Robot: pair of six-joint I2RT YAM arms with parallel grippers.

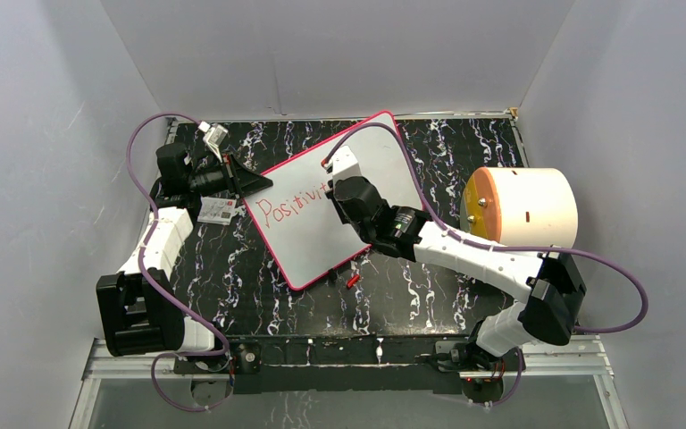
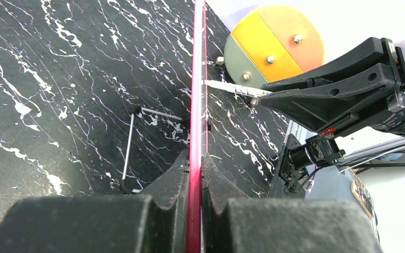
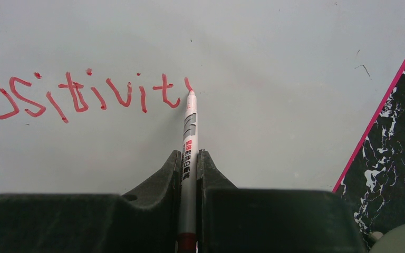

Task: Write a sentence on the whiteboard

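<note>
Whiteboard [image 1: 322, 246]: I see it set askew mid-table [image 1: 411, 295].
Sentence [image 3: 79, 95]: red "Positivit" so far.
Left gripper [image 2: 195, 161]: clamped on the board's pink edge.
Right gripper [image 3: 189, 158]: pinching the marker [image 3: 189, 132], its tip touching the board.

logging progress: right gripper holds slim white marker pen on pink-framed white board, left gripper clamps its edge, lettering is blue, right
The lettering is red, not blue (right wrist view). Otherwise the right gripper holds the slim white marker pen on the pink-framed white board; the left gripper clamps its edge.
</note>
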